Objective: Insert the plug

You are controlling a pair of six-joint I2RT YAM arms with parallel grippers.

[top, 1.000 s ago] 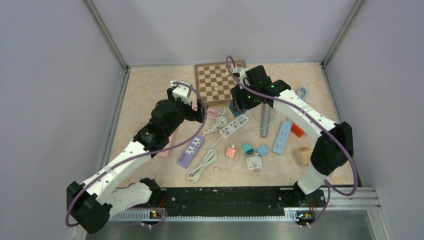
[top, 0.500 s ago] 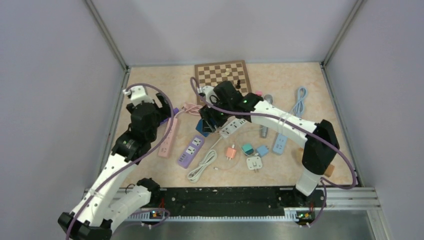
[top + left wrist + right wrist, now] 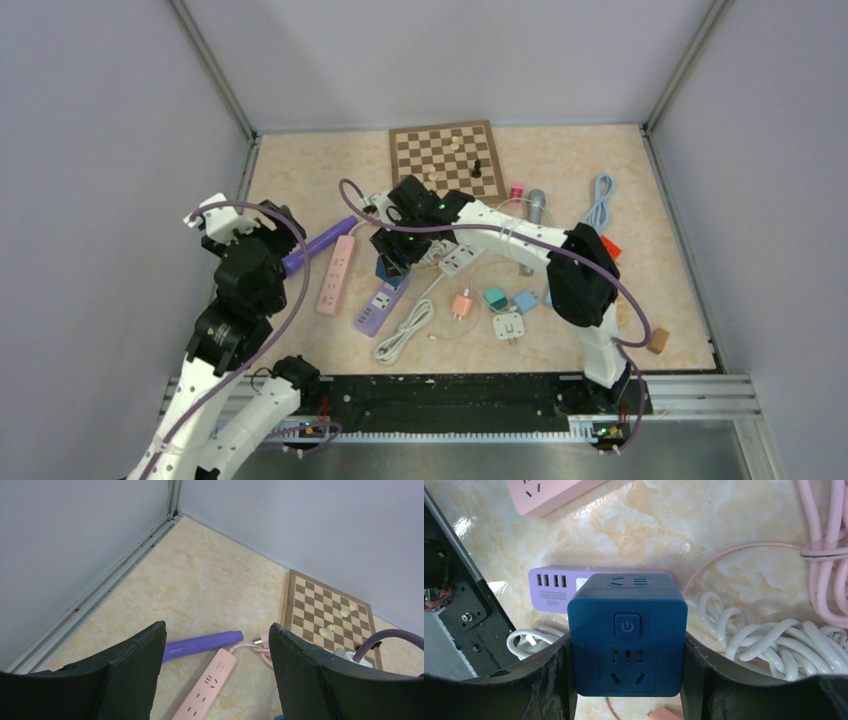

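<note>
The plug point(image 3: 627, 635) is a dark blue cube with a socket face and a power button; its prongs are hidden. My right gripper point(image 3: 626, 645) is shut on its two sides and holds it just over one end of the purple power strip point(image 3: 554, 587). From above, the cube point(image 3: 388, 268) hangs over that strip point(image 3: 380, 305). My left gripper point(image 3: 217, 627) is open and empty, raised at the left near the wall point(image 3: 262, 215). Below it lie a pink power strip point(image 3: 210, 685) and a purple tube point(image 3: 200, 643).
Around the purple strip lie a coiled white cord point(image 3: 405, 330), a white power strip point(image 3: 462, 255), pink cable loops point(image 3: 824, 545) and small chargers point(image 3: 495, 298). A chessboard point(image 3: 446, 160) with a few pieces sits at the back. A blue cable point(image 3: 598, 195) lies at the right.
My right arm has swung left from beside the chessboard, carrying the blue cube to over the purple strip. My left arm has pulled back toward the left wall and its jaws have narrowed somewhat.
</note>
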